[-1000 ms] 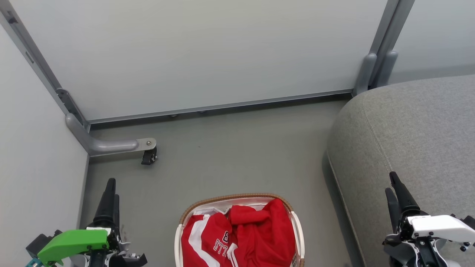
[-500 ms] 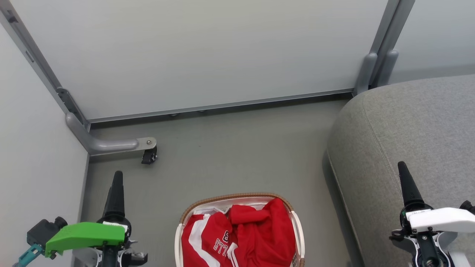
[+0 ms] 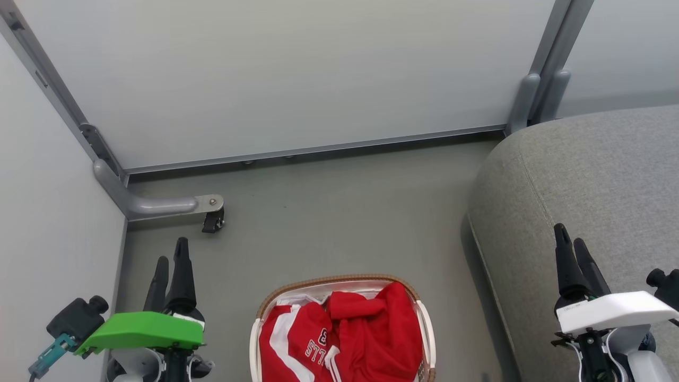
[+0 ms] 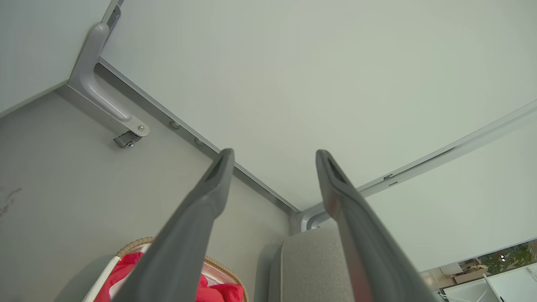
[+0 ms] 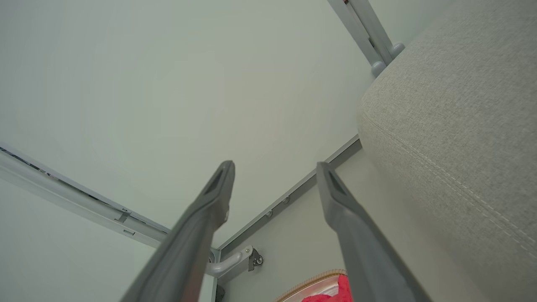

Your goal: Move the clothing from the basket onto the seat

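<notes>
The red clothing [image 3: 345,334] with white stripes and lettering lies bunched in the basket [image 3: 428,329], an oval white one with a brown woven rim, at the bottom centre of the head view. To its right rises the grey seat [image 3: 594,180]. My left gripper [image 3: 172,254] hovers open left of the basket, fingers pointing away from me. My right gripper [image 3: 570,236] is open over the seat's near part. In the left wrist view the left gripper [image 4: 272,157] frames the wall, with clothing [image 4: 119,272] and seat [image 4: 310,268] below. The right gripper [image 5: 275,167] holds nothing; beside it is the seat [image 5: 461,126].
Pale partition panels [image 3: 297,74] close off the far side and the left. A grey bracket with a caster foot [image 3: 212,220] juts onto the grey floor [image 3: 339,223] at the left corner. Two grey posts [image 3: 538,95] stand by the seat's far corner.
Both grippers have risen a little in the head view and turned about their own axes, so that two fingers of each show side by side now. Basket and clothing stay put.
</notes>
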Motion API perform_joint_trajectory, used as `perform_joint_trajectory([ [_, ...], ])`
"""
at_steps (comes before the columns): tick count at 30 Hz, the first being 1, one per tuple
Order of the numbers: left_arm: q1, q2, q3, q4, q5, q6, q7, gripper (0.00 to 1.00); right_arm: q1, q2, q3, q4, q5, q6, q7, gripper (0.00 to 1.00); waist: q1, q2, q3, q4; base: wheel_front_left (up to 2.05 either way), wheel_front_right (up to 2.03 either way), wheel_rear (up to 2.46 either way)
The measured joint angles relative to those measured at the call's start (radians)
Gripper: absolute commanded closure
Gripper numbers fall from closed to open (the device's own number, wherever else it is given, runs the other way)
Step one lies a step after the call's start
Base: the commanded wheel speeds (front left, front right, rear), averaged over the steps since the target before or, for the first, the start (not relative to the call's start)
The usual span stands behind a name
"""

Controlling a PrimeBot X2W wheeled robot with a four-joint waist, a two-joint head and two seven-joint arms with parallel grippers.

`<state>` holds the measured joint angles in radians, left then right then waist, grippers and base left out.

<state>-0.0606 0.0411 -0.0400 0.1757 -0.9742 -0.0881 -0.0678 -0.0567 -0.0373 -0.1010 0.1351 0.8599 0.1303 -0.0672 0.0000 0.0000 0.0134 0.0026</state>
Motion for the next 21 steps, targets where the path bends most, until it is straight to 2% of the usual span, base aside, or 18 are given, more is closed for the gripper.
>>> perform_joint_trajectory([
  [8, 0.006, 0.001, -0.021, 0.0, 0.127, 0.003, -0.026, 0.0, 0.006, -0.001, 0.015, -0.001, -0.159, 0.0, -0.023, 0.0, 0.0, 0.0, 0.001, -0.001, 0.0, 0.0, 0.0],
  [21, 0.013, 0.001, -0.034, 0.035, 0.28, 0.01, -0.065, 0.0, 0.01, -0.003, 0.027, 0.007, -0.325, 0.0, -0.064, 0.0, 0.0, 0.0, 0.003, -0.001, 0.0, 0.0, 0.0],
])
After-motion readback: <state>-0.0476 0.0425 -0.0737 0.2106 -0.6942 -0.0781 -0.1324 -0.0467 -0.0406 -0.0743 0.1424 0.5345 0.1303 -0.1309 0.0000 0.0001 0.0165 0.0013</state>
